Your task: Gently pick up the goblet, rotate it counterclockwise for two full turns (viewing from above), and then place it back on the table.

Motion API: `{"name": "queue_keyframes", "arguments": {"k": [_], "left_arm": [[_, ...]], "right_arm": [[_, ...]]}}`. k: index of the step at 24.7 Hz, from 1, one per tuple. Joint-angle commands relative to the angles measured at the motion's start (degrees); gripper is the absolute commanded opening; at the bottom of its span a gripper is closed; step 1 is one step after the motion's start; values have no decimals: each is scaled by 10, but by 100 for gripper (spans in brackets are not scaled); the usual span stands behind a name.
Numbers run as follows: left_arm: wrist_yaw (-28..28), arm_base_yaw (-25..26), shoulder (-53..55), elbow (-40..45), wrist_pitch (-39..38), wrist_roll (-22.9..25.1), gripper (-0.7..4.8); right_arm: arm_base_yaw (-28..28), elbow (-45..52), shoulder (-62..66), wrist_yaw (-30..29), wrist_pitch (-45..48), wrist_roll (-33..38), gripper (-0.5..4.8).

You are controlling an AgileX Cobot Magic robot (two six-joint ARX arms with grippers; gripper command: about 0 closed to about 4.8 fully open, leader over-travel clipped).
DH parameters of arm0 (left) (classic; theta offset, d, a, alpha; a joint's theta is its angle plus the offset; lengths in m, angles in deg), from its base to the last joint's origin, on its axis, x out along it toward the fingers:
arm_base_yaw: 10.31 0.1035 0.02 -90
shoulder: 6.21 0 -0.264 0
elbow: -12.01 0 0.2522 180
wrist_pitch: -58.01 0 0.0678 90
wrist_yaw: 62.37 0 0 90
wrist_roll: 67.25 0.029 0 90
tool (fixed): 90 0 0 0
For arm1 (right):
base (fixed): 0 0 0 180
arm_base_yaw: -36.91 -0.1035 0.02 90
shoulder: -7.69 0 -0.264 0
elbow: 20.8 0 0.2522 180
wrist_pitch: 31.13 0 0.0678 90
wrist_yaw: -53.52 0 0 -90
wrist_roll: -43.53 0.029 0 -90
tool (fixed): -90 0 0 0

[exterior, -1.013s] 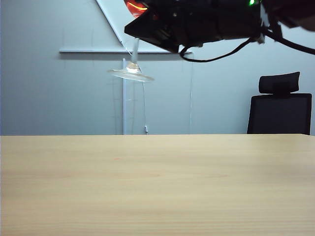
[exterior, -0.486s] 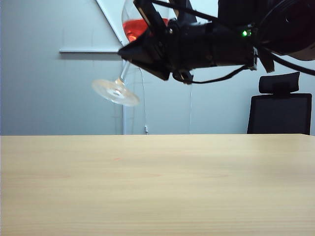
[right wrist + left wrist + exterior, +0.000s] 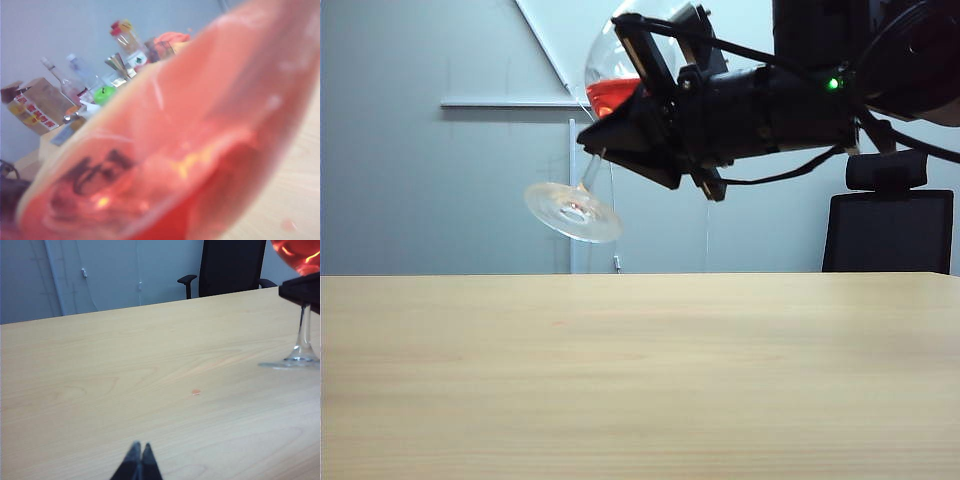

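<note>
- My right gripper is clamped on the goblet, its jaws nearly together and pinching the thin stem just under the bowl.
- I hold the goblet in the air, well above the table, with nothing of the glass touching the wood.
- The goblet is tilted: in the exterior view its round foot points down and to the left, while the bowl leans up and to the right against my black wrist housing.
- Red liquid sits in the lower part of the bowl, and in my right wrist view the bowl fills nearly the whole picture as a red blur.
- My left gripper has its two dark fingertips pressed together, holding nothing, low over the table.
- From my left wrist view the goblet's stem and foot appear at the edge of the picture, with my right gripper's dark body across the stem.
- A small red spot lies on the wood.
- A black office chair stands behind the table's far edge.
</note>
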Motion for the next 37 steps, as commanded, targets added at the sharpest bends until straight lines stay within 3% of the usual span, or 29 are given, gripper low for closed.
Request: {"name": "queue_keyframes", "arguments": {"k": [1,7,18,24,30,37], "left_arm": [[2,-1,0,-1,7,0,-5],[2,-1,0,-1,7,0,-5],[2,-1,0,-1,7,0,-5],[2,-1,0,-1,7,0,-5],[2,-1,0,-1,7,0,-5],[2,-1,0,-1,7,0,-5]], "right_arm": [[5,-5,-4,-5,-10,2,-5],[-1,-28,-5,33,-142,-120,-5],[-51,-60,-9,215,-214,-382,-5],[-85,-63,-12,283,-246,-502,-5],[-100,-63,-12,296,-240,-530,-5],[-99,-63,-12,246,-197,-495,-5]]}}
